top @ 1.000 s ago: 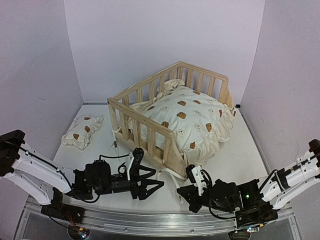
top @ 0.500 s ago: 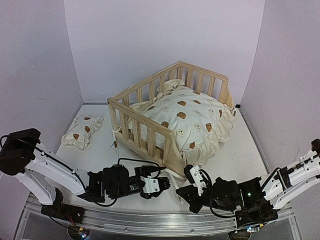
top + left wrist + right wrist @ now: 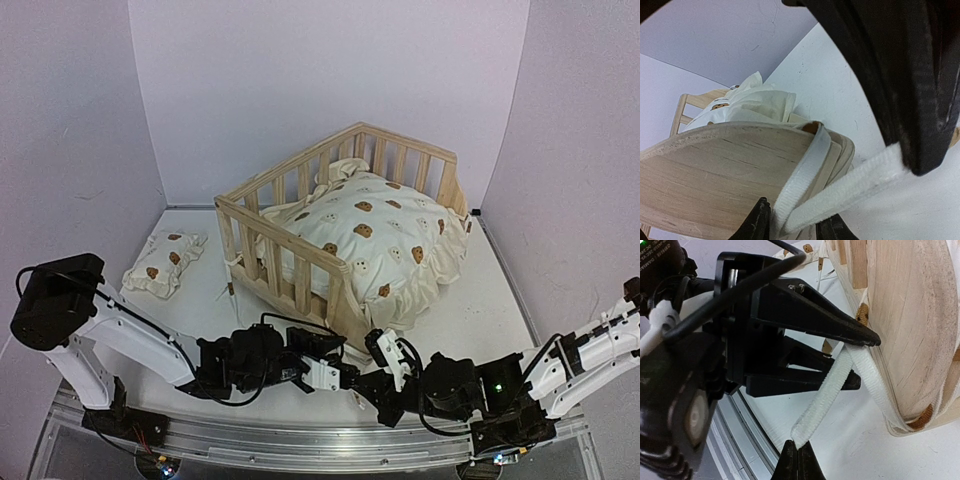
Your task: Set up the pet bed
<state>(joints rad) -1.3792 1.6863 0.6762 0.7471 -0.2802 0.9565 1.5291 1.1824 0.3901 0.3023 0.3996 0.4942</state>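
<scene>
1. The table [image 3: 480, 300] is white and walled in pale lilac on three sides. Both arm bases sit at its near edge.

2. The pet bed frame [image 3: 280, 232] stands near the middle of the table, turned at an angle. It is light pine with slatted rails on three sides. One corner points toward the arms.

3. The cushion [image 3: 385, 235] lies inside the frame. It is cream with a brown bear print. Its ruffled edge spills over the open side onto the table at the right.

4. The pillow [image 3: 163, 262] has the same print. It lies flat on the table to the left of the frame, well apart from it and outside the bed.

5. The left gripper [image 3: 792, 225] is low over the table at the frame's near corner. I see its jaws standing partly apart with the tie between them. I cannot tell whether they press on the tie.

6. The right gripper [image 3: 797, 452] is just beside the left one, at the same corner. Its jaws are clenched on the free end of the tie.

7. The tie [image 3: 830, 390] is a flat white band. It comes off the frame's near corner, lies against the wood there, passes between the left jaws and ends in the right jaws. The stretch between the two grippers is off the table.
</scene>
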